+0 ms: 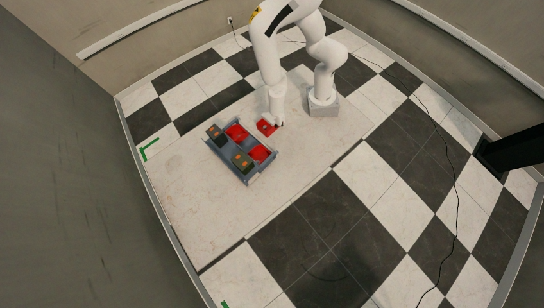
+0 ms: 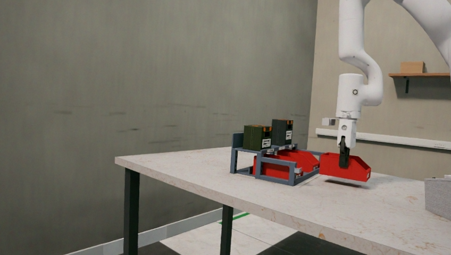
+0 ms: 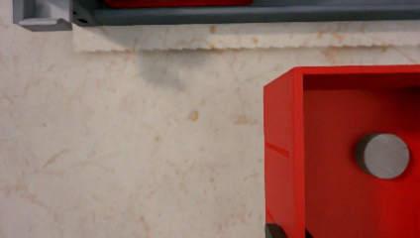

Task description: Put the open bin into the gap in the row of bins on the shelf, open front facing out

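Nearest in the exterior view, the pale tabletop (image 1: 206, 224) (image 2: 190, 173) runs back to the blue-grey shelf (image 1: 229, 154) (image 2: 258, 167) (image 3: 248, 15), and here's the dark green box (image 1: 244, 163) (image 2: 253, 137) up on its board. Below sits the nearer red bin (image 1: 259, 153) (image 2: 275, 169); then comes the gap, then the farther red bin (image 1: 236, 133) (image 2: 303, 159), with the dark grey box (image 1: 217, 135) (image 2: 280, 132) on the board at that end. Out in front of the shelf, the gripper (image 1: 281, 124) (image 2: 343, 166) (image 3: 292, 232) is clamped on a side wall of the open bin (image 1: 270, 133) (image 2: 330, 164) (image 3: 284, 119), and it's off the table, shadow underneath! Its sloped open front faces away from the shelf, a round metal part (image 1: 264, 127) (image 3: 388, 155) inside. Way back, a cardboard box (image 2: 411, 67) rests on the wooden wall shelf (image 2: 420, 75).
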Robot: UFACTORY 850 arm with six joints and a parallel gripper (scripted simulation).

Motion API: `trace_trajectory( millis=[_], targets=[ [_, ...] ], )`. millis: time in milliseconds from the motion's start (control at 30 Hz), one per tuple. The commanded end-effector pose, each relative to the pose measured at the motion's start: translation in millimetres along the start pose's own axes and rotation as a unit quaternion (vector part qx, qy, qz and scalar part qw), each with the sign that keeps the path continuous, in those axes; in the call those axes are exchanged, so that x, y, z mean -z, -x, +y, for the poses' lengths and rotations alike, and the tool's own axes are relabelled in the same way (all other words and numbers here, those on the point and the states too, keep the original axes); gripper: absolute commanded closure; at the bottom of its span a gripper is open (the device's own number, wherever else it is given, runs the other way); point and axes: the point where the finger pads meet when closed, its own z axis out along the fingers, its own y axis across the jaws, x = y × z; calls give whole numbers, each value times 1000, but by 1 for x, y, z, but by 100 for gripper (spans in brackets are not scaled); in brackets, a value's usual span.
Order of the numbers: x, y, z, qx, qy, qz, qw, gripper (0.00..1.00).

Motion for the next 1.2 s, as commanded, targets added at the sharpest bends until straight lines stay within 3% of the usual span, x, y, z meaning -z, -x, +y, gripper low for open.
trace_trajectory(
  millis=[0, 1167],
  targets=[
    [0, -1, 0, 0, 0, 1, 1000, 100],
    [1, 0, 7, 0, 0, 1, 1000, 100]
  ],
)
